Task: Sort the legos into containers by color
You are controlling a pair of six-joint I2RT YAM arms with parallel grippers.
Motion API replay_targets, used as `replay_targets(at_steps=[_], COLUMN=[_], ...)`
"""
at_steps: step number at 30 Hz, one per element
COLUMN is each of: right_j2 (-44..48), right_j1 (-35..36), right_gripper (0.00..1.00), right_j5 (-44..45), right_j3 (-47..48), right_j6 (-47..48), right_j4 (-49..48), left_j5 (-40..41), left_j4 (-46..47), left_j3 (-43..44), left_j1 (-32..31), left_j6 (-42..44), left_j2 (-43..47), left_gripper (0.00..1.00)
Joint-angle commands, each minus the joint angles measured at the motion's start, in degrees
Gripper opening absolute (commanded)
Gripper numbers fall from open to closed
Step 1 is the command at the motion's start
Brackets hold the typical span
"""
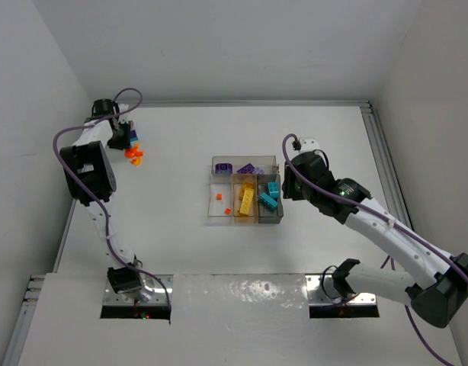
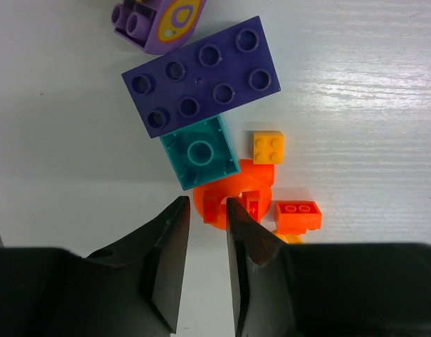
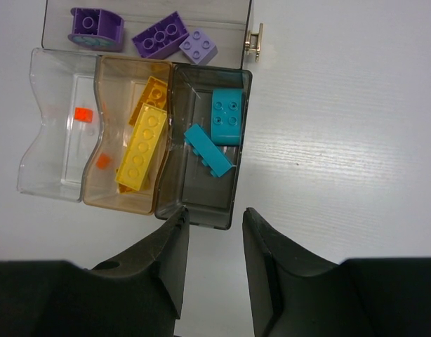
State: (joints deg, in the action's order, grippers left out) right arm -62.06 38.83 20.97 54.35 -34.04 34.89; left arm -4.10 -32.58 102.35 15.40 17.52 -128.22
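Observation:
A loose pile lies at the far left of the table: a dark purple brick (image 2: 201, 77), a teal brick (image 2: 200, 151), a small yellow brick (image 2: 268, 147), an orange round piece (image 2: 236, 193), a small orange brick (image 2: 297, 214) and a lilac piece (image 2: 156, 21). My left gripper (image 2: 207, 210) is open with a narrow gap and empty, its tips at the orange round piece. The clear tray (image 3: 40, 189) holds purple bricks (image 3: 159, 35) in the long bin, yellow bricks (image 3: 142, 147), teal bricks (image 3: 226, 116) and a tiny orange brick (image 3: 81, 114). My right gripper (image 3: 214, 214) is open and empty over the teal bin's near edge.
In the top view the tray (image 1: 246, 222) sits mid-table, and the orange pile (image 1: 135, 156) is by the left wall under the left gripper (image 1: 126, 141). A second tiny orange bit (image 3: 102, 162) lies by the divider between the left and middle bins. A metal latch (image 3: 255, 41) sticks out from the tray.

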Motion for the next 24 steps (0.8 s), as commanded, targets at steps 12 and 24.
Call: replay_targets(at_steps=[12, 24], right_j2=[0.1, 1.33], right_j1=[0.28, 0.28], right_gripper=[0.36, 0.36], right_j5=[1.79, 2.32], right_j3=[2.34, 1.64], right_j6=[0.29, -0.15], right_j4=[0.35, 0.18], left_j5=[-0.21, -7.59], left_j4=[1.29, -4.16], left_j3=[0.66, 0.93], left_j1=[-1.07, -3.52], left_j6=[-0.91, -0.12], left_j2=[-0.54, 15.09], left_gripper=[0.05, 0.0])
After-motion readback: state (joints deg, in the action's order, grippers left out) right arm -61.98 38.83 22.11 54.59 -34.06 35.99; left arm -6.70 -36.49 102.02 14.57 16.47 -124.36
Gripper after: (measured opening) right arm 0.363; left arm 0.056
